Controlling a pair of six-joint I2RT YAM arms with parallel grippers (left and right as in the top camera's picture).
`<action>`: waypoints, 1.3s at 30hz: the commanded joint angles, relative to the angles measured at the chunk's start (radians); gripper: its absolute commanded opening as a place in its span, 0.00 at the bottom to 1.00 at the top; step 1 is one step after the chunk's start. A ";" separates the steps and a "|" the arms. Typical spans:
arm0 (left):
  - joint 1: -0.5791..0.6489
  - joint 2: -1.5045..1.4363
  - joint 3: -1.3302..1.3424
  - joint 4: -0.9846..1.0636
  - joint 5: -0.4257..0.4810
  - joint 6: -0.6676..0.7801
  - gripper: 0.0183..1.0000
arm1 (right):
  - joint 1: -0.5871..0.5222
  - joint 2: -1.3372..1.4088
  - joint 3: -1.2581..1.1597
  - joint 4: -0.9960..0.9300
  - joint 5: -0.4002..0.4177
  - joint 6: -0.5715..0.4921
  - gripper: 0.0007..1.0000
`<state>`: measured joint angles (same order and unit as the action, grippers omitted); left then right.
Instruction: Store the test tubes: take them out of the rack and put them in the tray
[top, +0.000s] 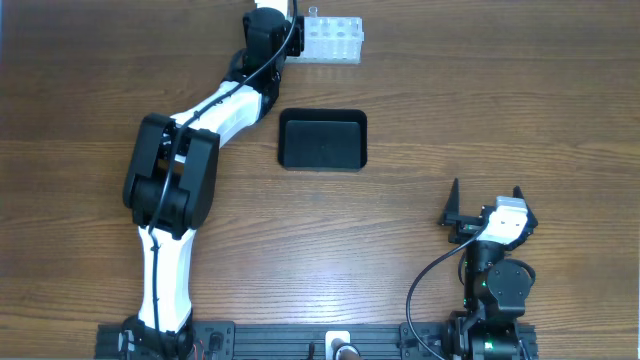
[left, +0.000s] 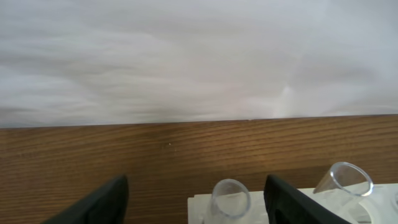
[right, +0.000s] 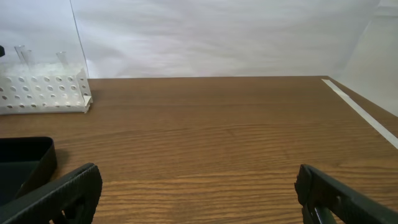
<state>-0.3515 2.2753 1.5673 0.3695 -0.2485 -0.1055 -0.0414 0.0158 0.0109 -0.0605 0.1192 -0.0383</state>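
Note:
The white perforated rack stands at the table's far edge, with clear test tubes upright in it. My left gripper is at the rack's left end. In the left wrist view it is open, with one tube's rim between its fingers and a second tube off to the side. The black tray lies in front of the rack with nothing in it. My right gripper stands open near the front right, far from both; its view shows the rack and a tray corner.
Bare wooden table lies all around. A white wall rises directly behind the rack. A pale tape strip runs along the table's right side.

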 joint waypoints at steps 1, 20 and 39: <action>-0.005 0.016 0.024 0.004 -0.015 -0.003 0.65 | 0.005 -0.010 -0.006 -0.003 0.002 -0.004 0.99; -0.017 0.029 0.024 0.020 -0.014 -0.004 0.42 | 0.005 -0.010 -0.006 -0.003 0.002 -0.004 0.99; -0.017 0.045 0.024 0.044 -0.010 -0.007 0.25 | 0.005 -0.010 -0.006 -0.003 0.002 -0.004 0.99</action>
<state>-0.3676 2.3020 1.5673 0.4030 -0.2520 -0.1055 -0.0414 0.0158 0.0109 -0.0601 0.1192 -0.0380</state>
